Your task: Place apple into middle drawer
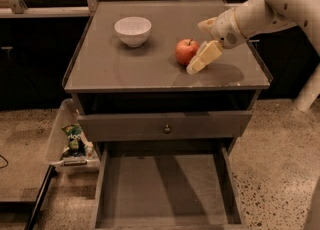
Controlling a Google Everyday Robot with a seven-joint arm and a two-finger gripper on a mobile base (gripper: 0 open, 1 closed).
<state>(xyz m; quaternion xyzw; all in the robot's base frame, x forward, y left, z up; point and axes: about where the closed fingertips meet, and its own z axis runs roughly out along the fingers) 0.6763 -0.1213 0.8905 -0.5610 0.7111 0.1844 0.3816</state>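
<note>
The red-orange apple [186, 51] sits upright on the grey cabinet top [125, 69], right of centre. My gripper [198, 46] reaches in from the right and is open just to the right of the apple. One pale finger [204, 58] slants down beside the apple, and the other finger [207, 24] is above and behind it. I cannot tell whether a finger touches the apple. The middle drawer [165, 189] is pulled out low at the front, and its flat floor is bare.
A white bowl [133, 30] stands at the back left of the top. The drawer with the round knob [165, 124] sits just under the top. A clear side bin [60, 139] on the left holds a green snack bag [74, 138]. The floor is speckled.
</note>
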